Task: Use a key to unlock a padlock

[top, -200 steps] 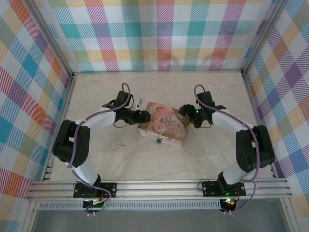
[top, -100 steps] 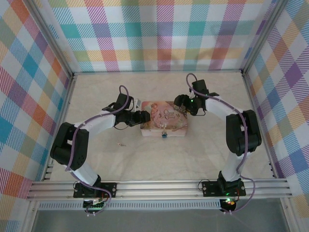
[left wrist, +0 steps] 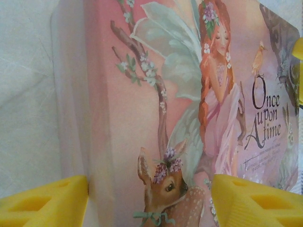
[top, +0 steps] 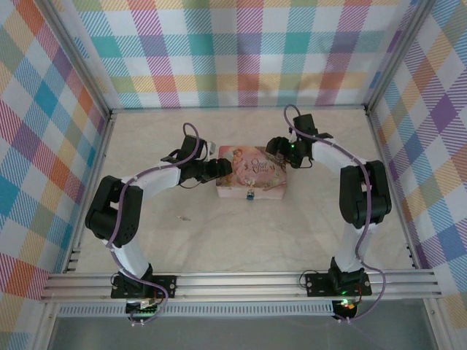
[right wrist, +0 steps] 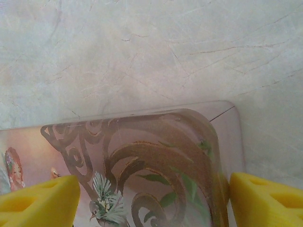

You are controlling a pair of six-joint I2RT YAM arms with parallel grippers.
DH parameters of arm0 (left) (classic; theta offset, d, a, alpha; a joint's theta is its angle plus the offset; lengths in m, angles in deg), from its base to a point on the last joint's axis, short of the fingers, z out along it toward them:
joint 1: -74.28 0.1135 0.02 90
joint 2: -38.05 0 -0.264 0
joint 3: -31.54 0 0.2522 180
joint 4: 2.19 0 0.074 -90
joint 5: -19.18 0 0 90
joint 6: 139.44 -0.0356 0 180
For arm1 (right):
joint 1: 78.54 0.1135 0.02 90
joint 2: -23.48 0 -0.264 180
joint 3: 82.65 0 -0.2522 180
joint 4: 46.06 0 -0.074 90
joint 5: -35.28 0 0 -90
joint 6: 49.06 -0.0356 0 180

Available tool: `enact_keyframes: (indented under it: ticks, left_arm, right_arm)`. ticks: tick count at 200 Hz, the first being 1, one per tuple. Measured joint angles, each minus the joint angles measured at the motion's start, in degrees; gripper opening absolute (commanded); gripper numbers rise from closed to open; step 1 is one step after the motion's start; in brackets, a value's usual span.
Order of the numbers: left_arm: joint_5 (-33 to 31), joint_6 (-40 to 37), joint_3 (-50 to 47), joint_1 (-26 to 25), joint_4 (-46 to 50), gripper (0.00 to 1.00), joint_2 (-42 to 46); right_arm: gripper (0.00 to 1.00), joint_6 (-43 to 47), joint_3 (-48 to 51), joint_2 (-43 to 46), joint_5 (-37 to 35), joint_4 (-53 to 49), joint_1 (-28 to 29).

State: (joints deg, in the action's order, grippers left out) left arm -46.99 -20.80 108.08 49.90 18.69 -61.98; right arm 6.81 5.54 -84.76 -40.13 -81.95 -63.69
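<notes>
Padlock [top: 250, 195] at tin box [top: 255, 172] front (box now farther back, squarer)

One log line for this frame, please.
left gripper: open, over tin box, left end | right gripper: open, over right end | padlock: on box front | key: on table, unheld

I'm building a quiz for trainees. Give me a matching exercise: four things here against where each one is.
1 padlock
2 key
3 left gripper
4 right gripper

A left end of the tin box
B on the table, left of the box
C on the box's near side
D at the box's far right corner

Pairs: 1-C, 2-B, 3-A, 4-D
</notes>
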Motion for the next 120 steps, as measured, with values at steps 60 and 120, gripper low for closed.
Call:
enact_keyframes:
  ticks: [60, 120]
  left_arm:
    - [-1.3, 0.8, 0.0, -0.4, -0.2, 0.74, 0.0]
    - [-3.6, 1.4, -0.8, -0.7, -0.1, 0.76, 1.3]
  right_arm:
    - [0.86, 0.4, -0.9, -0.6, 0.8, -0.2, -0.1]
    - [0.85, 0.4, -2.6, -1.8, 2.4, -0.2, -0.1]
